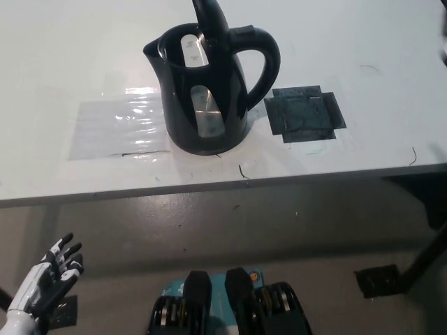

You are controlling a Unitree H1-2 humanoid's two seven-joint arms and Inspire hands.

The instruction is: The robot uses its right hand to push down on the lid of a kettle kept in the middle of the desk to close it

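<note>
Left hand (52,273) idle; kettle (209,91) lid (211,21) up.

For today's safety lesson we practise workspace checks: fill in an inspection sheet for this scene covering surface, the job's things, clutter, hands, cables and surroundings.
Surface: white desk, scuffed, with a clear tape patch left of the kettle.
Job's things: black kettle upright mid-desk, lid standing open, handle toward picture right.
Clutter: dark tape patch right of the kettle.
Hands: left hand below the desk edge, open, holding nothing; right hand not in view.
Cables: nothing seen.
Surroundings: grey floor below the desk; dark desk leg at lower right.
</note>
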